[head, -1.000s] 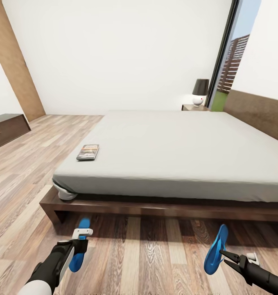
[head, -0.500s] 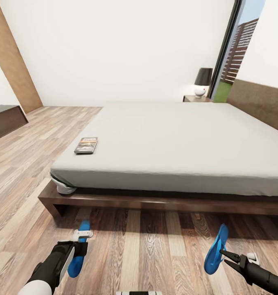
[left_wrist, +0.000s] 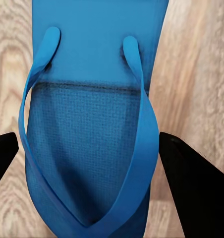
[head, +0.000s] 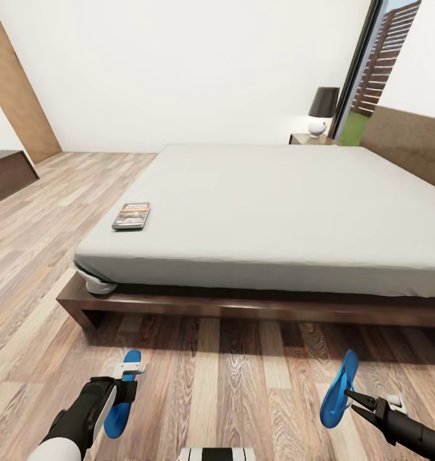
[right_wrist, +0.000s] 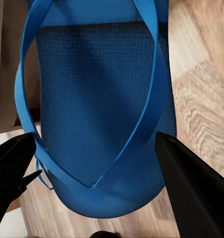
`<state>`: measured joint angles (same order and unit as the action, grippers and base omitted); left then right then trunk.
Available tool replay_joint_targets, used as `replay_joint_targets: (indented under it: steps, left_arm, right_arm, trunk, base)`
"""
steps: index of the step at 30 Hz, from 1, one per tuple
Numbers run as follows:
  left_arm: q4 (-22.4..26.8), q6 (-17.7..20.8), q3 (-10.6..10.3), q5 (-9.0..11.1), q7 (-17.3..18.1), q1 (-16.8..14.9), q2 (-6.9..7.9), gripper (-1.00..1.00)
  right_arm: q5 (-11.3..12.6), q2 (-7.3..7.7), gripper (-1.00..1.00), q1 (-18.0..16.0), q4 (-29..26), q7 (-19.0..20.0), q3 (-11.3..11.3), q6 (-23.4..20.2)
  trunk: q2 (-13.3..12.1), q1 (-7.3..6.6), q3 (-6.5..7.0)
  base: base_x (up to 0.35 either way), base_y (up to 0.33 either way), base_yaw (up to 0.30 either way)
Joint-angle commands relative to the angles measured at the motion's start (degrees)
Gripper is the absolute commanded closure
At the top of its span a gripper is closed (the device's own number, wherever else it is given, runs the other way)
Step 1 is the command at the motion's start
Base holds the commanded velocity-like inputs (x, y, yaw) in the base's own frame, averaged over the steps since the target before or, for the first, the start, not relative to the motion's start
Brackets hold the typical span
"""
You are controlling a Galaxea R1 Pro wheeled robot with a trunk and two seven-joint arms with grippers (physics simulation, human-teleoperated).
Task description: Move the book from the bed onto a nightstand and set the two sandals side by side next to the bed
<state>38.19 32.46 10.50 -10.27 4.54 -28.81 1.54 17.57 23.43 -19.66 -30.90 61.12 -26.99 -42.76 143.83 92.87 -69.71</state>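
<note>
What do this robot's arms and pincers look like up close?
The left arm has a white shell with black sections near the wrist and a small white bracket by the left gripper. The right arm is slim and black, and the right gripper has pointed black fingers.

Open floor point(head: 243, 378) before bed point(head: 268, 205)

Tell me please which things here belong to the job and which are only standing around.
Job things:
- left sandal, in left gripper
- right sandal, in right gripper
- book
- bed
- nightstand

Only standing around:
- lamp
- long dark cabinet
- window
</note>
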Motion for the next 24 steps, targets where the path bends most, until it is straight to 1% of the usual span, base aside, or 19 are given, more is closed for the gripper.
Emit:
replay_joint_targets:
  steps: [1, 2, 4, 6, 24]
  left_arm:
    - [0.1, 0.2, 0.2, -0.6, 0.5, 0.0, -0.04, 1.0]
    - [0.1, 0.2, 0.2, -0.6, 0.5, 0.0, -0.05, 1.0]
    - [0.1, 0.2, 0.2, -0.6, 0.5, 0.0, -0.04, 1.0]
    - [0.0, 0.2, 0.2, -0.6, 0.5, 0.0, -0.05, 1.0]
    - [0.0, 0.2, 0.2, -0.6, 0.6, 0.0, -0.05, 1.0]
  right_arm:
    - [0.2, 0.23, 1.0, 0.0, 0.0, 0.1, -0.1, -0.4]
    - [0.2, 0.9, 1.0, 0.0, 0.0, 0.1, -0.1, -0.4]
    - [0.2, 1.59, 1.0, 0.0, 0.0, 0.1, -0.1, -0.4]
    - [0.3, 1.8, 1.0, 0.0, 0.0, 0.1, -0.1, -0.4]
    - [0.3, 1.88, 1.0, 0.0, 0.1, 0.1, -0.1, -0.4]
  trunk:
    - [0.0, 0.01, -0.27]
    - [0.0, 0.04, -0.49]
    - [0.1, 0.09, -0.94]
    - [0.1, 0.14, -1.38]
    - [0.3, 0.6, -5.37]
  base:
    - [0.0, 0.0, 0.0]
    - [0.0, 0.0, 0.0]
    - [0.0, 0.0, 0.0]
    - [0.0, 0.0, 0.0]
    - [0.0, 0.0, 0.0]
